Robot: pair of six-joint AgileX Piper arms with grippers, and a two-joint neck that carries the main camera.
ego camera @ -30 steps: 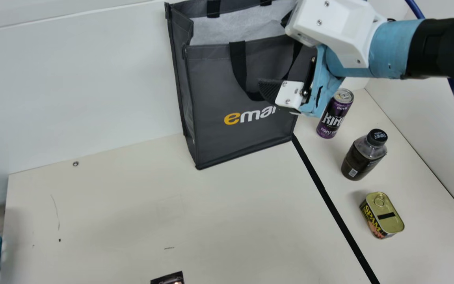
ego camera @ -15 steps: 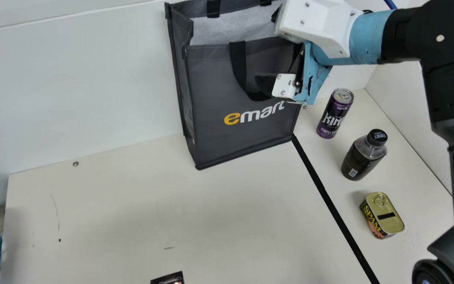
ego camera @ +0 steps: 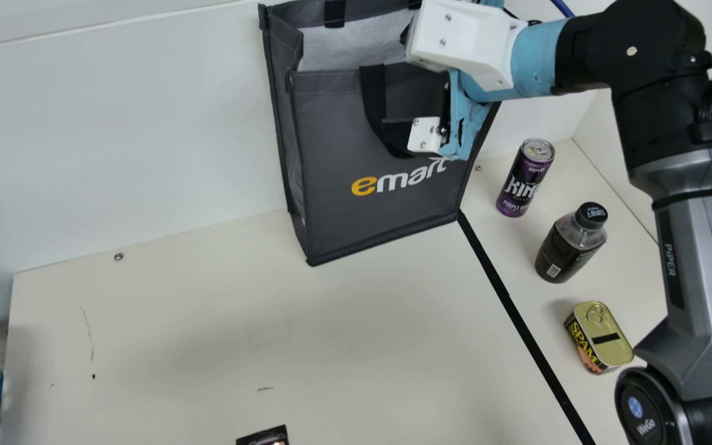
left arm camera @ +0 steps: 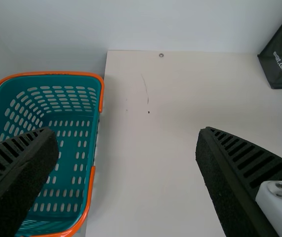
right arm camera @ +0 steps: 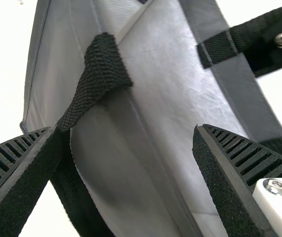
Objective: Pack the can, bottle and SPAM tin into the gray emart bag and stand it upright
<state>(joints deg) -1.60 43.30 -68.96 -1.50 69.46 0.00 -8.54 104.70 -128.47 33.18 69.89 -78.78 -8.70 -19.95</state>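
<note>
The gray bag (ego camera: 331, 136) stands mouth-up by the tabletop's (ego camera: 177, 315) back edge; the can (ego camera: 524, 179), bottle (ego camera: 569, 247) and SPAM tin (ego camera: 603, 337) line the tabletop's right side. The right claw (right arm camera: 126, 129) is spread at the bag's mouth, the left claw (left arm camera: 126, 131) spread too. If gripping the rim comes next, keep the strap (right arm camera: 101, 69) from snagging, straddle one wall squarely, then close gently to avoid tipping.

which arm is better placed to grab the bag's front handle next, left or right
Right, I'd say: the right gripper is open right at the front handle of the bag, while the left gripper is across the table near the basket.
</note>
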